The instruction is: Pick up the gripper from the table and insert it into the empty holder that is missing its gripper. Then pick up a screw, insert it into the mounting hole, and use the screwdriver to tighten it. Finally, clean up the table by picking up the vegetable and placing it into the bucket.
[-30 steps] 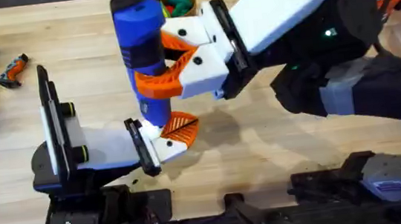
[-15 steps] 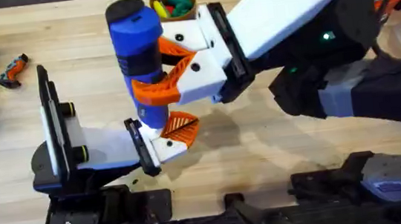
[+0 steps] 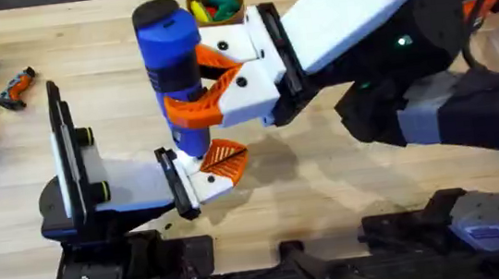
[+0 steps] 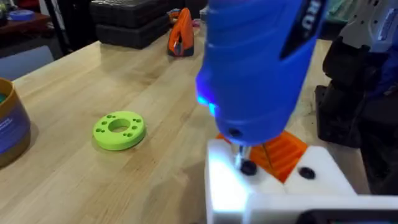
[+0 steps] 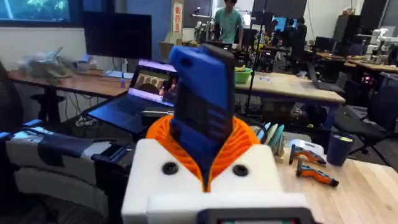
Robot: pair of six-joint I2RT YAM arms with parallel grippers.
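I have the right gripper (image 3: 211, 83) clenched on the screwdriver (image 3: 172, 64), tip on the screw (image 4: 247, 167); next, I drive it tight.

The table (image 3: 346, 176) is light wood with a matt, grained surface. The screwdriver (image 3: 173, 64) looks like smooth blue plastic, slightly glossy. The holder (image 4: 273, 193) is plain white plastic, and the ring (image 4: 119, 129) is matt lime-green plastic.

A robotics lab: long workbenches (image 5: 298, 78), an open laptop (image 5: 146, 93), monitors (image 5: 118, 34), scattered tools (image 5: 314, 165).
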